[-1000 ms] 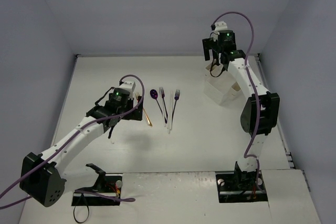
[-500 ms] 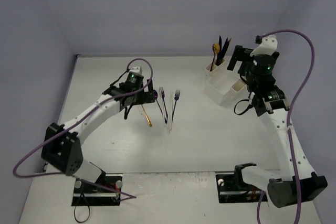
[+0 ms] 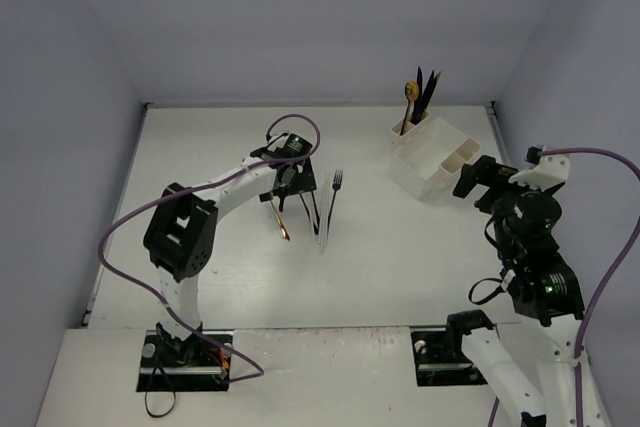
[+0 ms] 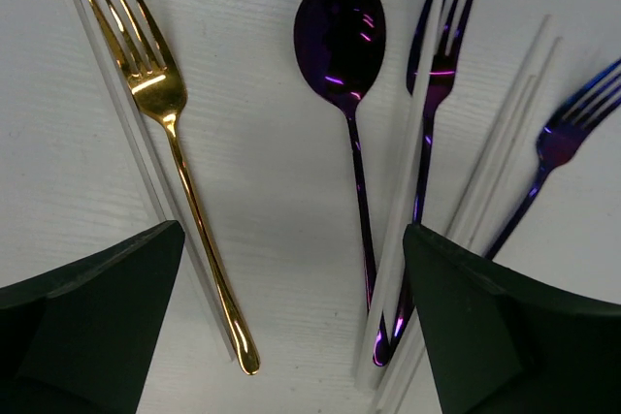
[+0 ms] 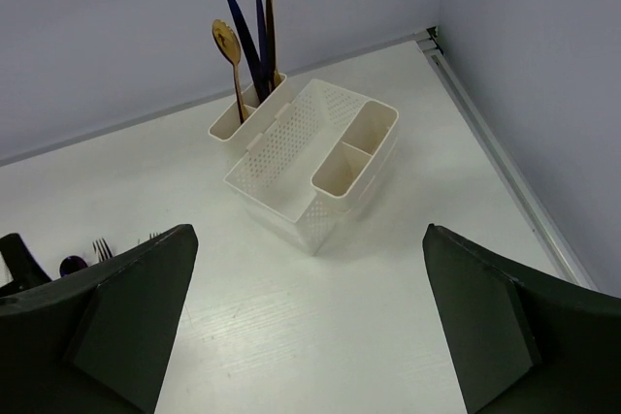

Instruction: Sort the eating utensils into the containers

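A white table (image 3: 400,277) is seen from above, with walls on three sides. The left arm (image 3: 215,202) is stretched far over the middle of the table, and the right arm (image 3: 530,247) is raised near the right wall.

A white organizer (image 3: 432,169) is set at the far right of the table. It is made of a wide latticed tray (image 5: 281,186) with small square cups joined at its two ends. In the far-left cups a gold spoon (image 5: 227,48) and two dark knives (image 5: 244,38) are stood upright, handles down.

The right gripper (image 5: 309,235) is held above the table on the near side of the organizer, its fingers spread wide with nothing between them.

The left gripper (image 4: 293,239) is hung low over a row of utensils lying flat at the centre of the table. Its fingers are parted and nothing is gripped. Between the fingers a gold fork (image 4: 160,94) is seen on the left and a purple spoon (image 4: 340,36) just right of it. A purple fork (image 4: 441,55) is laid beside the spoon, their handles meeting at the near end. A second purple fork (image 4: 568,133) is placed farthest right. Clear plastic pieces (image 4: 505,152) are laid among them; their type cannot be told.
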Tool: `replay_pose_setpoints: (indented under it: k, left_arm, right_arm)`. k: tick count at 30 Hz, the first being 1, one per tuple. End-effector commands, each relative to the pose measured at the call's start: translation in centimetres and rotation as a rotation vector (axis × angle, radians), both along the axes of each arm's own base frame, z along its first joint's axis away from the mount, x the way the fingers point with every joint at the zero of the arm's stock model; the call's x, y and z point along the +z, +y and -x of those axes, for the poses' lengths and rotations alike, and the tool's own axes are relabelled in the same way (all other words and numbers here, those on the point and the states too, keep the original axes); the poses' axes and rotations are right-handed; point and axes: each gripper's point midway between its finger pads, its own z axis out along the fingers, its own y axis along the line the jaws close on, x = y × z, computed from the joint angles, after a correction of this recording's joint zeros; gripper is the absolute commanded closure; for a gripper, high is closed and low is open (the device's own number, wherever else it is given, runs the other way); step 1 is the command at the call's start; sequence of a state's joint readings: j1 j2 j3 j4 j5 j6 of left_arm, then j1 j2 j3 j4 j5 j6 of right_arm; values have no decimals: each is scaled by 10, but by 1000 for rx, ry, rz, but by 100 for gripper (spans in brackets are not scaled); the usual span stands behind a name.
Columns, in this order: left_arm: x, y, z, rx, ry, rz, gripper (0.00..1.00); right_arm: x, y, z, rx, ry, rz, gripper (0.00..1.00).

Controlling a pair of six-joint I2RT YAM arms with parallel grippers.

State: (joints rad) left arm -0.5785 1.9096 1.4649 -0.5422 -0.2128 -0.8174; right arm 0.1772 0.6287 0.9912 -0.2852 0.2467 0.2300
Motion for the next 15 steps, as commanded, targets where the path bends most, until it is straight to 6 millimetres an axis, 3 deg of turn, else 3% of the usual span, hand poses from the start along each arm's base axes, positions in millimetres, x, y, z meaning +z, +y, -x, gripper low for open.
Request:
replay_pose_setpoints:
  k: [1,7,15]
  left_arm:
    - [19,7,-14,100,-61,-14,16]
    - [6,-1,-19,107,-40,-15,42]
    - [-6,-13,-24,131,-25,-28,49]
  right_arm:
    - [0,1,13,18,-14,-22,0]
    - [-2,0,29,28,-4,-19,0]
    - [5,6,34,59,-20,-26,0]
